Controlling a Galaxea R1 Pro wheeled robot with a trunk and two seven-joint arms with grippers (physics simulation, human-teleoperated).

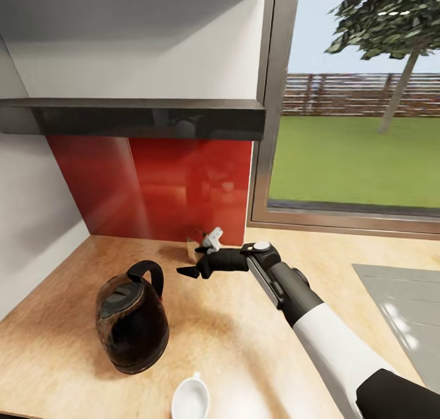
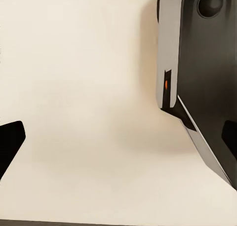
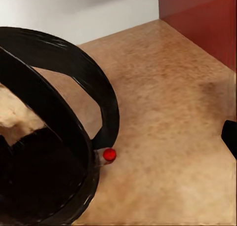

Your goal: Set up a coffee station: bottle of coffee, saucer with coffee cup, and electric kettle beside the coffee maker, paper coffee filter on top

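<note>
This is a home kitchen. A wooden countertop point(image 1: 256, 346) runs along a white wall, with a glossy red backsplash point(image 1: 183, 187) behind it and a dark shelf point(image 1: 134, 116) above. An electric kettle point(image 1: 131, 321) stands on the countertop, near a white cup point(image 1: 190, 397). A large window point(image 1: 360, 101) looks onto a garden with lawn, fence and tree.
</note>
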